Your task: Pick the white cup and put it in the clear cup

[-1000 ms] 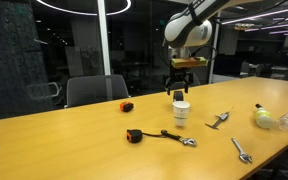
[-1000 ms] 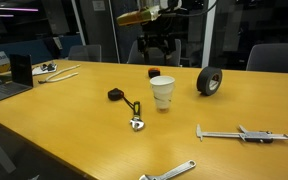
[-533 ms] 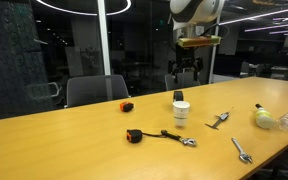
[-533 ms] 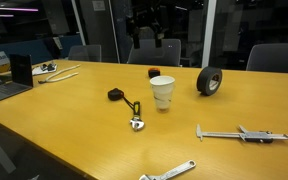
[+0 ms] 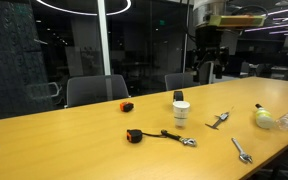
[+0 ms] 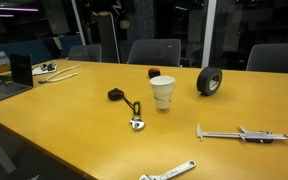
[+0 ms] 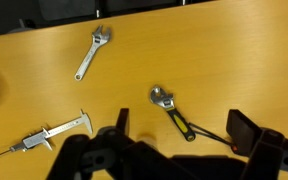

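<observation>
The white cup (image 5: 181,113) (image 6: 162,93) stands upright near the middle of the wooden table (image 5: 74,140). A black tape roll stands just behind it, and only its top (image 5: 179,97) shows in an exterior view. My gripper (image 5: 208,68) hangs high above the table, up and off to the side of the cup. In the wrist view its fingers (image 7: 180,122) are spread open and hold nothing, and only part of the white cup is in that view.
A black-handled wrench (image 7: 174,110) (image 6: 134,113) lies on the table, with a second wrench (image 7: 92,52) and a caliper (image 7: 46,136) (image 6: 239,134). The black tape roll (image 6: 210,81), a pale yellowish object (image 5: 265,117), a laptop (image 6: 4,88) and chairs (image 5: 95,90) are around.
My gripper has risen from just above the cup and swung away sideways, empty. The cup has not moved.
</observation>
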You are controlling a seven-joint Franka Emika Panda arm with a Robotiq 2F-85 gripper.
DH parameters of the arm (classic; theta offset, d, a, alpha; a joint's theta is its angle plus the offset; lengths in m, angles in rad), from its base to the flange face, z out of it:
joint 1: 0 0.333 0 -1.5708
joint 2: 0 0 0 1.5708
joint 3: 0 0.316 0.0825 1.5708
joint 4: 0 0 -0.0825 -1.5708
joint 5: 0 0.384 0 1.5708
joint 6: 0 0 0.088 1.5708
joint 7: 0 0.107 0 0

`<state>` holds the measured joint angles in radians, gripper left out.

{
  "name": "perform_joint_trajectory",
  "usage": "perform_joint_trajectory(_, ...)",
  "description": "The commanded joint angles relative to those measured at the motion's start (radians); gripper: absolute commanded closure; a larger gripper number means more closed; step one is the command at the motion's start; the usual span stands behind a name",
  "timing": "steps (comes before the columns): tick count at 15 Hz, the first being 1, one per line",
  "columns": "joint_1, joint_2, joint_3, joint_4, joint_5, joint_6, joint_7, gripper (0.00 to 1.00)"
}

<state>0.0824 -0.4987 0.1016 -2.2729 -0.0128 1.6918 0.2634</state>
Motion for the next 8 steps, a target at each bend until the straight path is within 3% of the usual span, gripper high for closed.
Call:
perform_joint_trajectory(1, 0.012, -0.208, 0.000, -0.169, 0.039, -0.002, -0.051, 0.00)
perform_joint_trajectory(8, -0.014, -0.342, -0.008, -0.236, 0.041, -0.065, -0.053, 0.00)
